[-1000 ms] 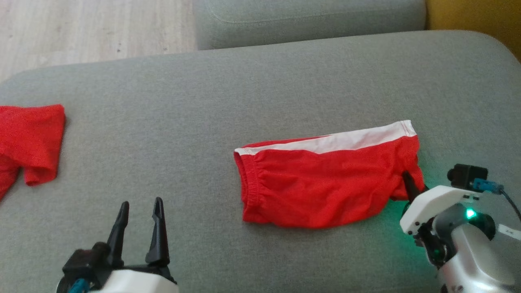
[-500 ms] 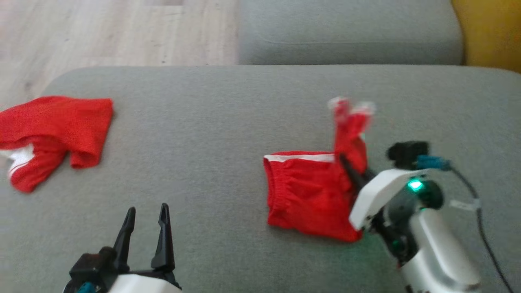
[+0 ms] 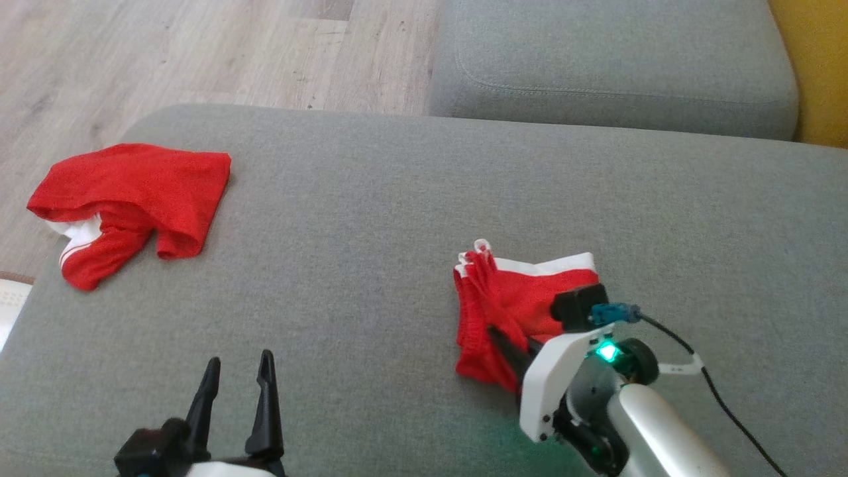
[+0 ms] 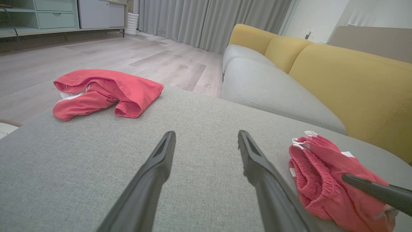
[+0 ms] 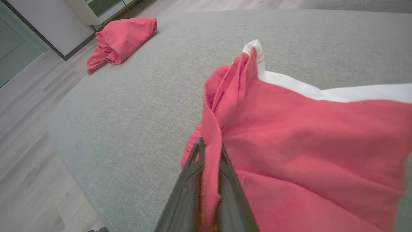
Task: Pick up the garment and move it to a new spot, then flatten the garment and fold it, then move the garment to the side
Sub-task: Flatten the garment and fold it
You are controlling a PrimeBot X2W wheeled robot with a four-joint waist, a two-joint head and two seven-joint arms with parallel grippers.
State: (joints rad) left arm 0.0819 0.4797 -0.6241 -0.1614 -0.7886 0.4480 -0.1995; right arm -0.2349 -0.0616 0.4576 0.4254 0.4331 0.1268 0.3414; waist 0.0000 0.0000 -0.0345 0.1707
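Far left on the grey cushion [image 3: 371, 199] lies a second red garment [image 3: 132, 189]; nearer, my left claw [image 3: 240, 359] stands wide, empty. Right of centre the garment [image 3: 523, 301] sits bunched double, gathered edge facing left, white stripe running left-right along its far side, and my right claw [image 3: 507, 344] pinches a fold at its near edge.

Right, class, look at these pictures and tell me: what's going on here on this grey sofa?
A two-armed robot is folding clothes. Its right gripper is shut on an edge of the red shorts, which have a white stripe and lie doubled over on the grey cushion. Its left gripper is open and holds nothing, off to the left of the shorts. A second red garment lies crumpled near the cushion's far left corner.
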